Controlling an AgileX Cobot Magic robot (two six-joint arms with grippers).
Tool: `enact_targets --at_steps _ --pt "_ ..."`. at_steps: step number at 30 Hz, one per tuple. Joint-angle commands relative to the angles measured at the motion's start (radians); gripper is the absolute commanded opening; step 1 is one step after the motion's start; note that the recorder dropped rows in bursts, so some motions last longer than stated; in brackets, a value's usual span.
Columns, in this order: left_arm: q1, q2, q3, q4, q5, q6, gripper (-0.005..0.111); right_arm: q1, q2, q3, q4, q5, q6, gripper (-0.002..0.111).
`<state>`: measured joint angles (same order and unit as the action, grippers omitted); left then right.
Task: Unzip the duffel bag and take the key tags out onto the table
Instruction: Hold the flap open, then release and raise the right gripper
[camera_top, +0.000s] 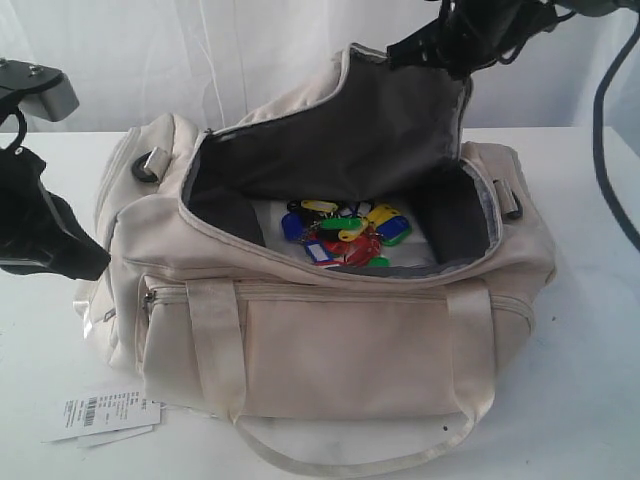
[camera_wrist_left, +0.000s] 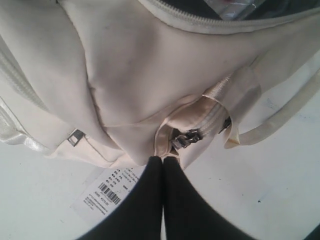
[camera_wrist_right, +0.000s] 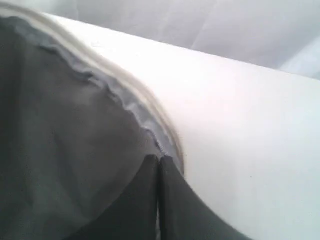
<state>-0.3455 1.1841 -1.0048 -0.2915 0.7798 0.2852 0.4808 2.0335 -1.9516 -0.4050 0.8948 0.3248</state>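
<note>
My right gripper (camera_wrist_right: 160, 159) pinches the duffel bag (camera_top: 350, 340) by its raised flap (camera_top: 350, 130) so the mouth gapes, left gripper (camera_wrist_left: 163, 161) clamps the end fabric as anchor, key tags (camera_top: 345, 232) lie inside, not yet on the table (camera_top: 580, 400).

Black left gripper (camera_wrist_left: 162, 161) set low at the left, its two black fingers (camera_wrist_left: 140, 210) pressed flat together, black right gripper (camera_wrist_right: 160, 159) raised high at the rear right, its fingers (camera_wrist_right: 137, 205) likewise closed tip to tip
</note>
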Motion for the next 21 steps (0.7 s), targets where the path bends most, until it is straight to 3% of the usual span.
enact_targets --at_steps 1,6,13,16,21 --pt "-0.005 -0.009 -0.006 -0.025 0.023 0.011 0.0 0.001 -0.04 -0.011 0.075 -0.014 -0.017 0.0" --pt "-0.005 -0.009 -0.006 -0.025 0.023 0.018 0.0 0.078 -0.086 -0.011 0.317 0.048 -0.352 0.0" --pt "-0.005 -0.009 -0.006 -0.027 0.023 0.021 0.0 0.135 -0.041 -0.011 0.345 0.238 -0.407 0.0" --pt "-0.005 -0.009 -0.006 -0.029 0.023 0.021 0.0 0.139 0.002 -0.011 0.395 0.158 -0.41 0.0" --pt "-0.005 -0.009 -0.006 -0.031 0.024 0.021 0.0 0.139 0.058 -0.011 0.577 -0.198 -0.408 0.0"
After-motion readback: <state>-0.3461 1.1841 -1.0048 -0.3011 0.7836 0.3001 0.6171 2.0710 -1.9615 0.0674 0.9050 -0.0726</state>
